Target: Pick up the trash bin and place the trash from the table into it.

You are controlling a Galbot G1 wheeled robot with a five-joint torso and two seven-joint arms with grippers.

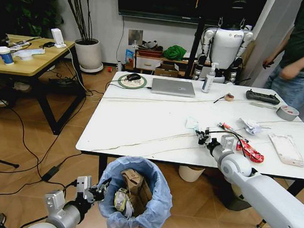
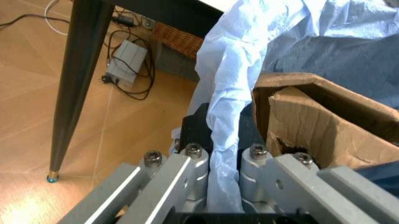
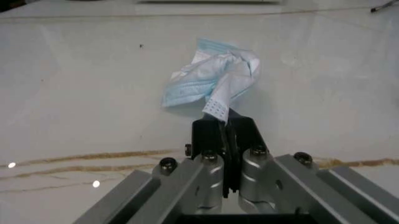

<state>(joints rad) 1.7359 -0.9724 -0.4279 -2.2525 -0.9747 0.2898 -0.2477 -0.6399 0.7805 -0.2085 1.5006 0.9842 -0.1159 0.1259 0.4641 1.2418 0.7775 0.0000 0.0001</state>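
Pinched in my right gripper [image 3: 225,122] is the edge of a crumpled blue-and-white mask [image 3: 209,79] lying on the table [image 1: 140,123]. My left gripper [image 2: 221,140] is clamped on the bag at the rim of the trash bin [image 1: 161,201], held below the table's front edge. Inside the bin sit a torn cardboard carton [image 1: 133,181] and a yellow wrapper [image 1: 120,200]. A red wrapper [image 1: 250,151] and crumpled paper [image 1: 252,125] lie on the table.

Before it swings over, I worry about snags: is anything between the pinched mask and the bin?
Nothing visible. The right pincer grips the crumpled face mask near the table's front edge; the left pincer holds the trash bin just below.
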